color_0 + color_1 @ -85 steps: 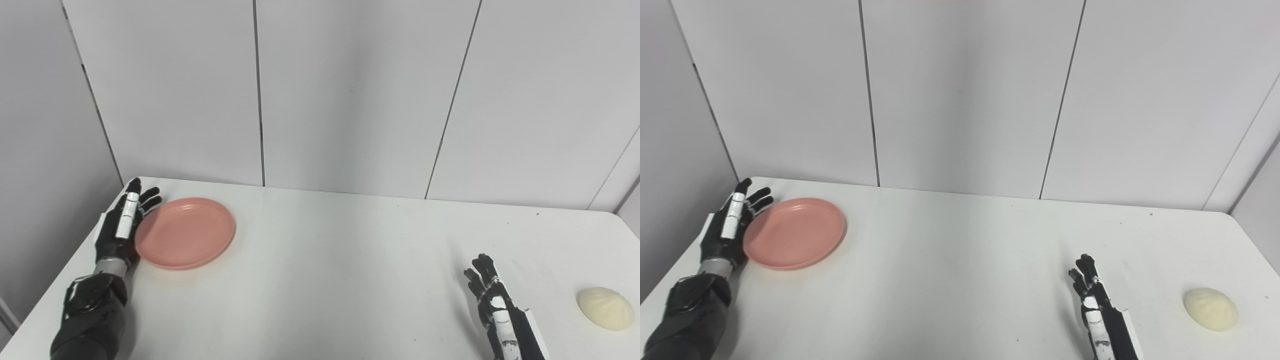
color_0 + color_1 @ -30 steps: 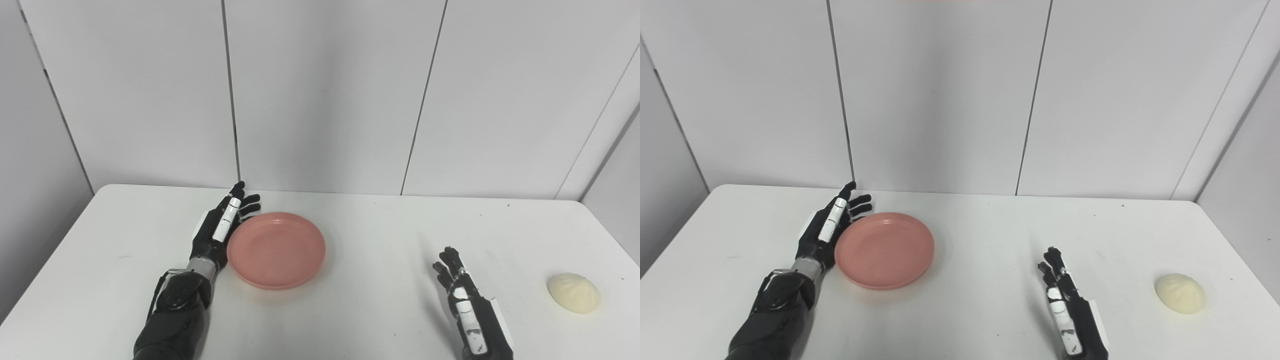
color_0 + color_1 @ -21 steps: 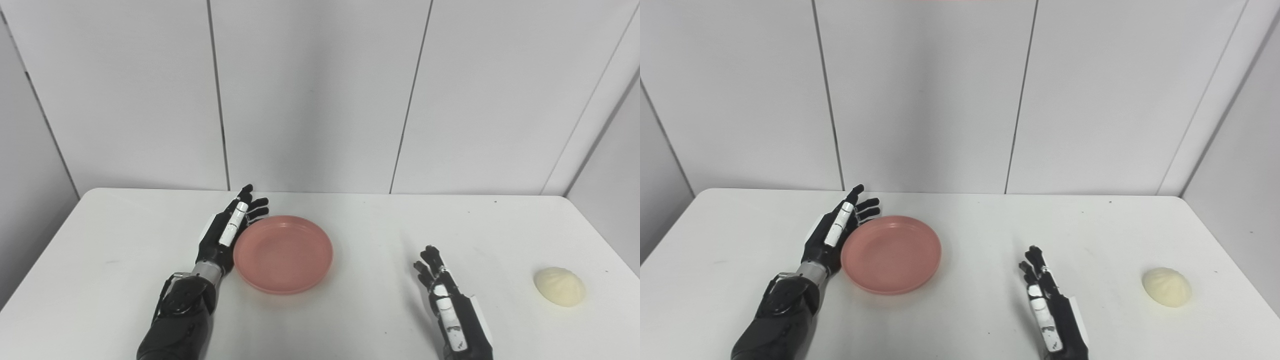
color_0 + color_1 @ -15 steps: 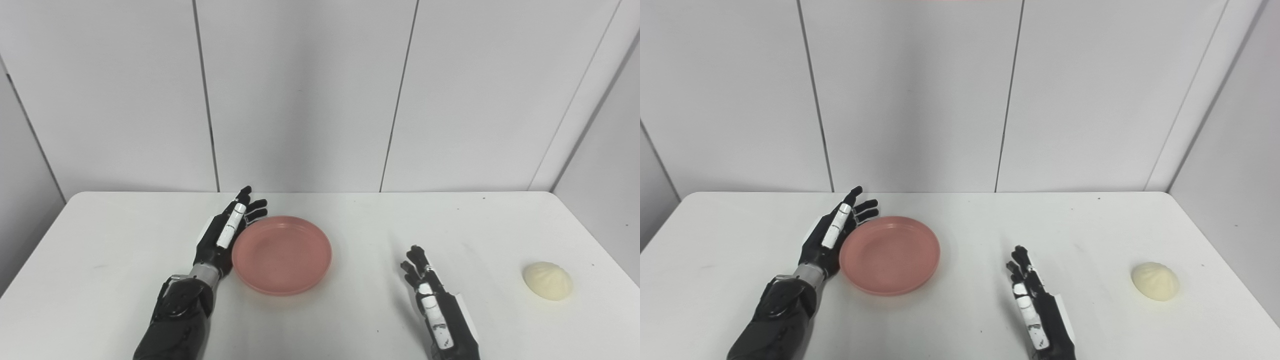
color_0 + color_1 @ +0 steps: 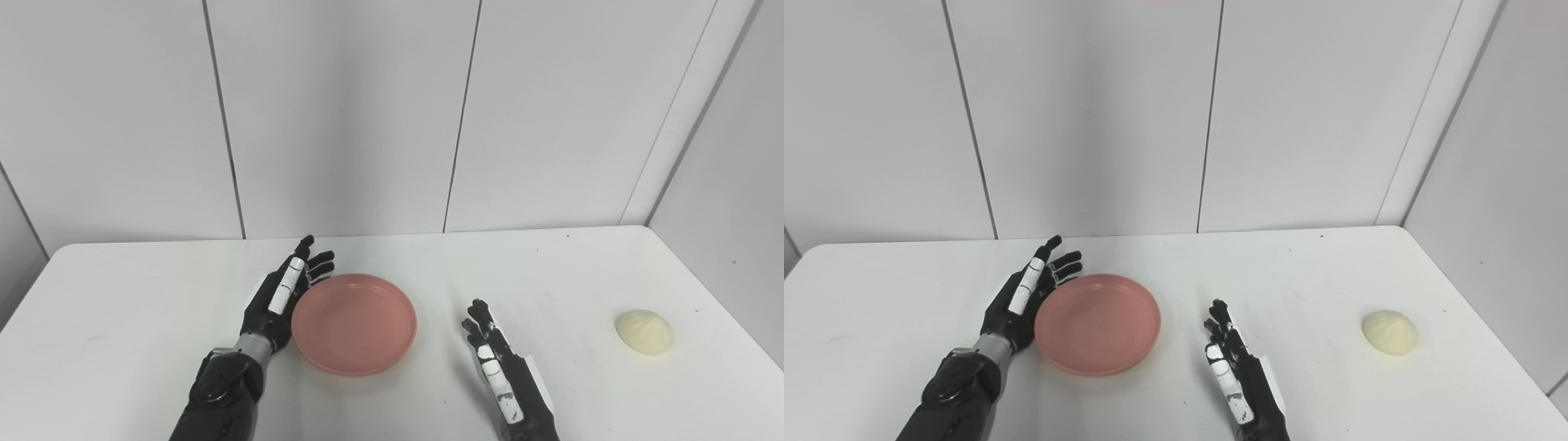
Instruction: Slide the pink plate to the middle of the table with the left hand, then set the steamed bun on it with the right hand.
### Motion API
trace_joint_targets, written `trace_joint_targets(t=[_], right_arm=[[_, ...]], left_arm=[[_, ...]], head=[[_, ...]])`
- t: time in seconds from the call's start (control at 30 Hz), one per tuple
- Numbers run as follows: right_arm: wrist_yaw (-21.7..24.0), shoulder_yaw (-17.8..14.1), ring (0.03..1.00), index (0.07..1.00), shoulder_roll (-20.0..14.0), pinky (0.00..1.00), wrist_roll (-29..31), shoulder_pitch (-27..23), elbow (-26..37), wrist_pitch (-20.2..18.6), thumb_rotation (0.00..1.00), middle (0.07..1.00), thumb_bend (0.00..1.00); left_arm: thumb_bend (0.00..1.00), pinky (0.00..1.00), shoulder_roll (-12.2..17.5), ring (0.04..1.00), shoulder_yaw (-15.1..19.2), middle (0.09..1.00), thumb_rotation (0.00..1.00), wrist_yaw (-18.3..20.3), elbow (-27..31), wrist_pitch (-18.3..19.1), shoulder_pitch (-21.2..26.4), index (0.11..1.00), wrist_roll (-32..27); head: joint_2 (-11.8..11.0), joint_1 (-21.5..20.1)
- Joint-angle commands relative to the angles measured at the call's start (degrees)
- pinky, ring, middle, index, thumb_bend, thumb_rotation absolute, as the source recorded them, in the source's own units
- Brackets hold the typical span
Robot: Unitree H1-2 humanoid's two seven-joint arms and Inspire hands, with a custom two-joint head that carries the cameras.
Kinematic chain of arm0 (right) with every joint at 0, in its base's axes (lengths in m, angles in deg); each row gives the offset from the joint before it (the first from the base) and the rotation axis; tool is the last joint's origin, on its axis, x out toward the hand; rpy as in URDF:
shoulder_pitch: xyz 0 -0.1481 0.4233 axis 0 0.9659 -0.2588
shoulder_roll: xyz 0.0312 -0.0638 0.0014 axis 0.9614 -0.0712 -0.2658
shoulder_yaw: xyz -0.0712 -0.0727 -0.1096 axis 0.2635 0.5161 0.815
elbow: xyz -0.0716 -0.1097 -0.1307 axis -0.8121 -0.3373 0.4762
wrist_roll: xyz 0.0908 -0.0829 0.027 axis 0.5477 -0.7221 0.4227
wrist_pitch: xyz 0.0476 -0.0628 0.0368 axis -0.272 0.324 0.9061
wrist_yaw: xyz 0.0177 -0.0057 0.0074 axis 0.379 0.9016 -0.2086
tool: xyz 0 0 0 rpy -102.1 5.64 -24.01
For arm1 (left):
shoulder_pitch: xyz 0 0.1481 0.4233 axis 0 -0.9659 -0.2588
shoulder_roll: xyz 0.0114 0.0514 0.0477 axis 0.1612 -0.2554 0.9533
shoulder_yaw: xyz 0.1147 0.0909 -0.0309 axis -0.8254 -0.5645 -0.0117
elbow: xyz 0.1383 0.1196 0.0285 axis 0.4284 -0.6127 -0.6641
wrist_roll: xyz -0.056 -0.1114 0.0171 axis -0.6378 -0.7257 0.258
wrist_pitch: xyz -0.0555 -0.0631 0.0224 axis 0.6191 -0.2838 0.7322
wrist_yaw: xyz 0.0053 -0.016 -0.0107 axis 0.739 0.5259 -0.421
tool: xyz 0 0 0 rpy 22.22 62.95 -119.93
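Pushing sideways, left robot hand [image 5: 283, 298] is resting on its edge, fingers extended, against round pink plastic plate [image 5: 354, 323] mid-worktop [image 5: 122, 343]. Pale domed steamed bun [image 5: 644, 331] is lying far right, nearer the empty, released right robot hand [image 5: 497, 367].

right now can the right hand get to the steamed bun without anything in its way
Probably yes. The right hand is open and holds nothing, and only bare table lies between it and the steamed bun. The pink plate sits on its other side.
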State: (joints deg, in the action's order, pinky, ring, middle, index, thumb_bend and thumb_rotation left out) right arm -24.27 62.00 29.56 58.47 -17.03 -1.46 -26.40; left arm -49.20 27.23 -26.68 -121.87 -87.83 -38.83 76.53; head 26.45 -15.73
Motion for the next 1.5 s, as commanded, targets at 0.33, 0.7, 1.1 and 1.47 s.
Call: trace_joint_targets(t=[0.33,0.7,1.1,1.47], right_arm=[[-0.94,0.44,0.945,0.979,0.92,0.98,-0.32,0.94,-0.21,-0.85,0.92,0.968,0.73],[-4.50,-0.13,0.899,0.958,0.20,0.88,-5.99,-1.02,-0.37,4.03,0.93,0.932,0.77],[-4.11,-4.87,0.895,0.927,-10.05,0.82,-9.38,-6.11,5.69,4.66,0.88,0.905,0.93],[4.87,-6.28,0.841,0.878,-23.21,0.75,-20.81,-13.50,19.79,-14.37,0.78,0.861,0.97]], left_arm=[[0.81,0.84,-0.97,0.867,-0.35,0.845,0.79,0.84,0.31,-0.21,0.86,0.939,-0.32],[0.80,0.85,-0.49,0.856,1.51,0.835,0.79,0.79,-0.28,-0.30,1.39,0.951,-1.06],[0.78,0.84,-0.81,0.860,2.02,0.835,0.78,0.69,-2.00,-1.32,2.05,0.950,-0.86],[0.79,0.83,-0.82,0.861,2.13,0.826,0.79,0.71,-4.65,-2.50,2.94,0.950,-0.77]], head=[[0.22,-1.26],[-1.15,-2.09],[-2.01,-2.08],[-3.08,-2.71]])
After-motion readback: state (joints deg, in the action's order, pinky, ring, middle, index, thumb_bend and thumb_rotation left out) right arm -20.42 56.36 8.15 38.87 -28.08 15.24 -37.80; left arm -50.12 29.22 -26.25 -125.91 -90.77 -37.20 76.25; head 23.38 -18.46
